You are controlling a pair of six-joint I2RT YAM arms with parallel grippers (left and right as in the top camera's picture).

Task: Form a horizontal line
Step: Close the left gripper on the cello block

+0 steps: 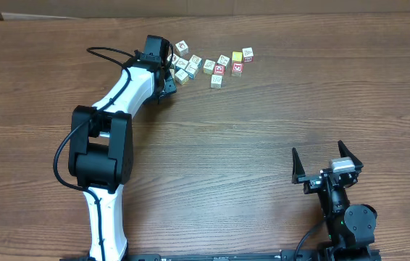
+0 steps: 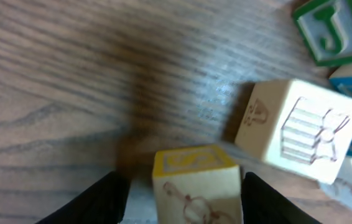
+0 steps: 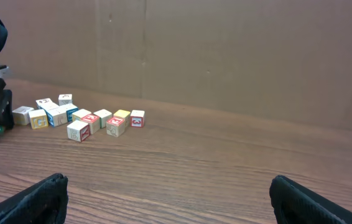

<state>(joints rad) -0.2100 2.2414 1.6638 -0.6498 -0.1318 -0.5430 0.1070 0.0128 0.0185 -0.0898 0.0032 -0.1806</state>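
My left gripper (image 2: 185, 180) straddles a yellow cube (image 2: 194, 190), jaws apart (wrist view only). Cubes (image 2: 294, 127) crowd its right, table (image 2: 70, 81) lies left. Right gripper (image 1: 318, 148) gapes.

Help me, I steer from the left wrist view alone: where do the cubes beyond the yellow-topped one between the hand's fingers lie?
Observer: Right of the left hand, in a loose cluster at the table's far side.
Operator: Any row begun?
Observer: Three cubes at its right end lie roughly in line.
Operator: The other arm?
Observer: The right hand is open near the front edge, apart from every cube.
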